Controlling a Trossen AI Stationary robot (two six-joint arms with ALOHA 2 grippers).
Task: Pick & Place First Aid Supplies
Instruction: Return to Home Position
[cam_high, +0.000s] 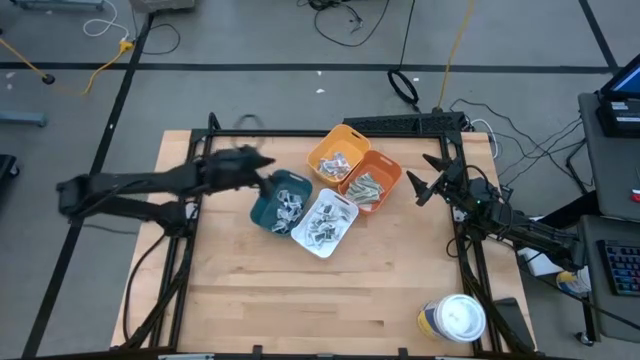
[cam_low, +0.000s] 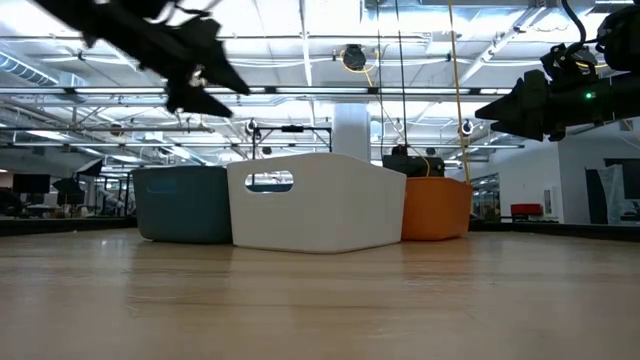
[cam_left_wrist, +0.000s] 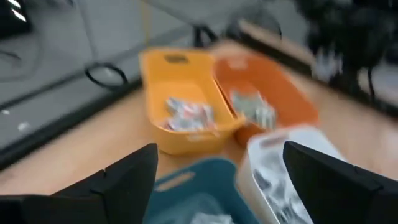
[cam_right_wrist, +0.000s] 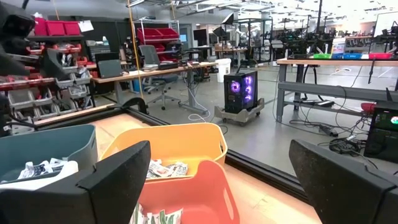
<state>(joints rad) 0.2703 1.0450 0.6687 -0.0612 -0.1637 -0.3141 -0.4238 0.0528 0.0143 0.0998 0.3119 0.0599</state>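
Four bins stand together at the table's far middle: teal, white, yellow and orange. Each holds small first aid packets, such as the ones in the white bin and the grey-green strips in the orange bin. My left gripper hangs open in the air above the teal bin's left edge, blurred, with nothing between its fingers. My right gripper waits open to the right of the orange bin, raised off the table and pointing level at the bins.
A round white-lidded tub stands near the table's front right corner. Black frame rails run along the table's far edge and both sides. Bare wood lies in front of the bins.
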